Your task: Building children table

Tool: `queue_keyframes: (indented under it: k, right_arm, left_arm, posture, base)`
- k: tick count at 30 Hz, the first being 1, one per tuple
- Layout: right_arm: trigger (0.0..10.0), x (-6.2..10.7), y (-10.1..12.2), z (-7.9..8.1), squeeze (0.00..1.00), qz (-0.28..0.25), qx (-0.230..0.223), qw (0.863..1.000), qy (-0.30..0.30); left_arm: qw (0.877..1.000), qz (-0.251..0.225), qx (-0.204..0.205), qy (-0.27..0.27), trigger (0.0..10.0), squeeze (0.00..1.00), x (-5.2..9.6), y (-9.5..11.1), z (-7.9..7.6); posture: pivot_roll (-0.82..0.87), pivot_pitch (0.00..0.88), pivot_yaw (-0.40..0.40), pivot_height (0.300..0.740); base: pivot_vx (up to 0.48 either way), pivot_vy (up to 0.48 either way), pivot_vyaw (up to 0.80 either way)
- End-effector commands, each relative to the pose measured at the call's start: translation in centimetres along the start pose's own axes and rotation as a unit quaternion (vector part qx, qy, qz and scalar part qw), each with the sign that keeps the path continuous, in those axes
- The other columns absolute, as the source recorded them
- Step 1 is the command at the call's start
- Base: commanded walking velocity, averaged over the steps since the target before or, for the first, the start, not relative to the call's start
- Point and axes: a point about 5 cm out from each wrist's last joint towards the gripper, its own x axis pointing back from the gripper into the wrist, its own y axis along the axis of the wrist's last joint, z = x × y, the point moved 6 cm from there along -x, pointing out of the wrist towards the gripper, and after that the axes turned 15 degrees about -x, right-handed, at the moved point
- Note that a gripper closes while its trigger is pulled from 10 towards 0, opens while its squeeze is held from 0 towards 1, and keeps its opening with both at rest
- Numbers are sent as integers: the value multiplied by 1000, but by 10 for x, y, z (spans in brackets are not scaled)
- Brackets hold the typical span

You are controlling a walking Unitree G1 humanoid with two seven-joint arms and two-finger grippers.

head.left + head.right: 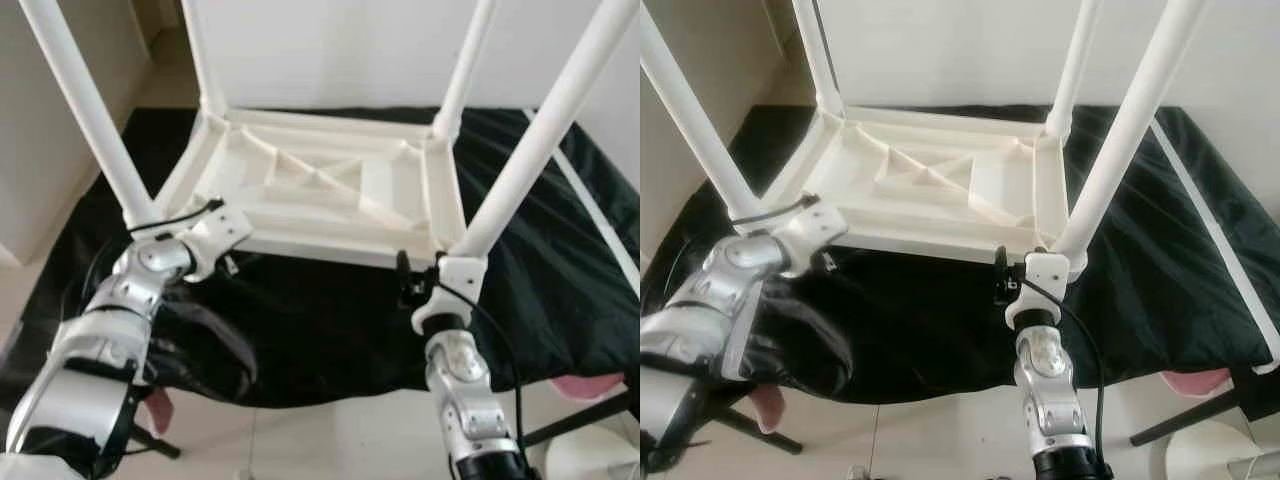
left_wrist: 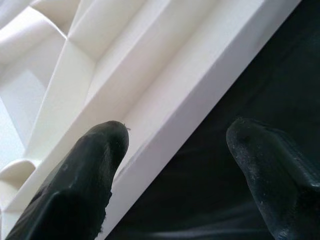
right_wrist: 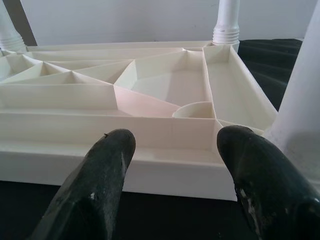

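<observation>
Grippers, left [image 2: 175, 145] and right [image 3: 172, 160], both spread apart, flank my upturned white table [image 1: 320, 185] on black cloth [image 1: 330, 320].

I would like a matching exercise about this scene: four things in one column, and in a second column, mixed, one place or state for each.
Things:
1. table top
2. black cloth
3. left gripper
4. right gripper

Places or states:
A. open, at the near edge close to the near right leg
B. upside down, four legs pointing up
C. spread under the table
D. open, at the near edge by the near left leg

Pairs: 1-B, 2-C, 3-D, 4-A
</observation>
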Motion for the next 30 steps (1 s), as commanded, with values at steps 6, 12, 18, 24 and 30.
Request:
queue_keyframes:
  k: [6,12,18,24,30]
  right_arm:
    - [10000,-1,-4,-3,0,7,-2,1000,-10]
    - [10000,0,-4,-11,0,8,5,1000,-18]
    - [10000,2,-6,-18,0,13,14,1000,-21]
    - [10000,-2,-2,-27,0,8,19,999,-34]
    - [10000,-5,1,-25,0,6,19,999,-29]
  left_arm:
    - [995,48,5,91,10000,0,-4,-10,25]
    - [992,74,24,94,10000,0,-1,-20,31]
    - [992,67,73,83,10000,0,-3,-16,34]
    - [990,61,93,90,10000,0,-6,-8,42]
    - [990,63,96,82,10000,0,-8,-7,41]
  posture:
    - [3,68,36,740]
    - [-11,74,35,740]
    - [-16,83,36,740]
    - [-20,83,35,740]
    - [-22,101,35,740]
  base:
    - [0,0,0]
    - [0,0,0]
    - [0,0,0]
    - [0,0,0]
    - [0,0,0]
